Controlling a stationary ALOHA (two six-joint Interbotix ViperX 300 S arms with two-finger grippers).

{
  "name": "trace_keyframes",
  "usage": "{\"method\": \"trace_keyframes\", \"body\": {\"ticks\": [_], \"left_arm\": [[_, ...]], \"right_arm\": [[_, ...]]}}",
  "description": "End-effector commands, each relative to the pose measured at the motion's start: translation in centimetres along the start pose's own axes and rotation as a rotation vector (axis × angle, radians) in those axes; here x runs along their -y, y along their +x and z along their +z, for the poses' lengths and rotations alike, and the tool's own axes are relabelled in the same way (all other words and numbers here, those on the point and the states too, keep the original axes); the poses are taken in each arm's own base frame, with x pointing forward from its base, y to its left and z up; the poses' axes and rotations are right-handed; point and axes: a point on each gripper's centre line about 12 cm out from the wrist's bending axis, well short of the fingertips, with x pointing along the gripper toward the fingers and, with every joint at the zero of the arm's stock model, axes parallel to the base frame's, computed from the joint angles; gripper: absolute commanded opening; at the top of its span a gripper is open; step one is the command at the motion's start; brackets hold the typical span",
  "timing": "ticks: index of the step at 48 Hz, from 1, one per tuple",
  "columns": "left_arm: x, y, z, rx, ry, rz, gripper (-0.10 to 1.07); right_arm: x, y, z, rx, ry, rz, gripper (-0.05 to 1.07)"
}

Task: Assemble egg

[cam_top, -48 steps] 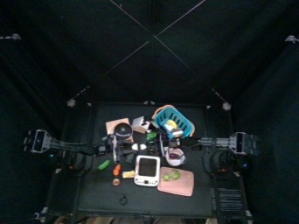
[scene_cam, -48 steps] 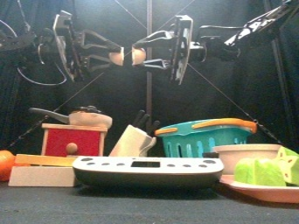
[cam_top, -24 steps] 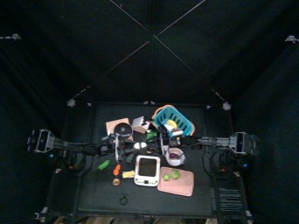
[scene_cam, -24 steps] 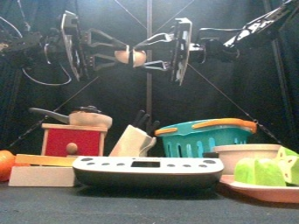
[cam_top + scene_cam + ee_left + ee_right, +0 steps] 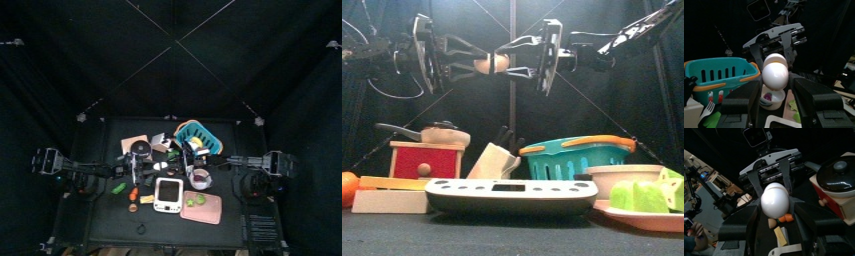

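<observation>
White egg aloft, level

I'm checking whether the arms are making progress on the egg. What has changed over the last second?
Almost nothing. The left gripper has crept slightly toward the right gripper; the small pale egg stays held up between them, high above the table. The teal slotted basket, red box with the pot and white scale have not moved.

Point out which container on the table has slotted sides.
The teal basket with the orange rim, standing behind the white scale. Its wall is cut with upright slots; the pale bowl beside it and the red box with the pot on top have solid sides.
</observation>
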Motion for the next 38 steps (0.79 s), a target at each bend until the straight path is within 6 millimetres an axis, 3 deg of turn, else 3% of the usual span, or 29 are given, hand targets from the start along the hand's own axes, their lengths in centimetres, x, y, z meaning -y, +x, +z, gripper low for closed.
{"method": "trace_keyframes", "body": {"ticks": [1, 38], "left_arm": [[0.19, 0.58, 0.89, 0.036, -0.001, -0.004, 0.66], [0.28, 1.06, 0.96, 0.041, -0.002, -0.006, 0.66]], "right_arm": [[-1.35, -0.32, 2.29, 0.060, -0.027, 0.036, 0.64], [-1.20, -0.25, 2.24, 0.059, -0.026, 0.033, 0.64]]}}
